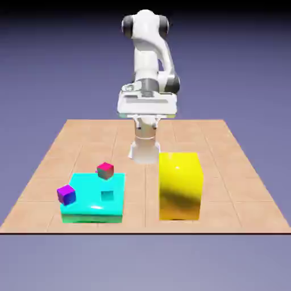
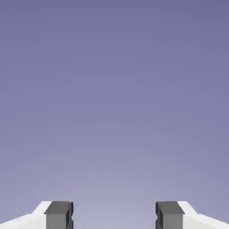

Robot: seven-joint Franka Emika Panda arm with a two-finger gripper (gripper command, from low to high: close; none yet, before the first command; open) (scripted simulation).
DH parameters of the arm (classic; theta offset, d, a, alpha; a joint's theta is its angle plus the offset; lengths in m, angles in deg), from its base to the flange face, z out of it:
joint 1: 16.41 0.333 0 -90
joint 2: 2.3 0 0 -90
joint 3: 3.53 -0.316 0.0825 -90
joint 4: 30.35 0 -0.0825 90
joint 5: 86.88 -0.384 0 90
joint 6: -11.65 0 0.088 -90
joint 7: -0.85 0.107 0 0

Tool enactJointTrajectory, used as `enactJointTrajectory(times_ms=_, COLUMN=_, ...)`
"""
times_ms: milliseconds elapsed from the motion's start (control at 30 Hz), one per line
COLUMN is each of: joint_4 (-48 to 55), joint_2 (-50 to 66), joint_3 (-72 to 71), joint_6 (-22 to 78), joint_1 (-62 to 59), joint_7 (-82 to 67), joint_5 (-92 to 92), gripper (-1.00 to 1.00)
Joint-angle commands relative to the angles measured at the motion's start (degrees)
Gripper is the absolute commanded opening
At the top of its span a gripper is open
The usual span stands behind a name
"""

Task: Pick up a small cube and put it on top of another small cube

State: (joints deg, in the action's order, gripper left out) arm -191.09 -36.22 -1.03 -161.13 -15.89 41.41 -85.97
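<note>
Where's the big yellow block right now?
In the exterior view, the yellow block stands on the table, right of the middle, with the flat cyan block to its left.

Cyan slab (image 1: 85, 196), low and flat, glossy: below the pincer (image 1: 146, 123), off to the exterior view's left. Yellow block (image 1: 180, 185), upright, taller, edges rounded, darker band low on its face: below the pincer, to the exterior view's right. Both on pale wood-toned tabletop (image 1: 145, 213), seams in a grid, lower than the pincer. Blue-violet backdrop (image 2: 114, 98) fills the hand view beyond the pincer.
</note>
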Motion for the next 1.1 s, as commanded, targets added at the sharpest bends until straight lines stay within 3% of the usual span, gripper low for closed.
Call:
enactJointTrajectory(times_ms=0, joint_4=0.2, joint_2=-1.0, joint_3=2.1, joint_6=1.0, joint_1=-0.1, joint_7=-1.6, joint_5=0.8, gripper=0.00)
enactJointTrajectory(times_ms=1067, joint_4=7.0, joint_2=-34.4, joint_3=68.5, joint_6=33.6, joint_1=-4.5, joint_7=-51.7, joint_5=24.8, gripper=0.00)
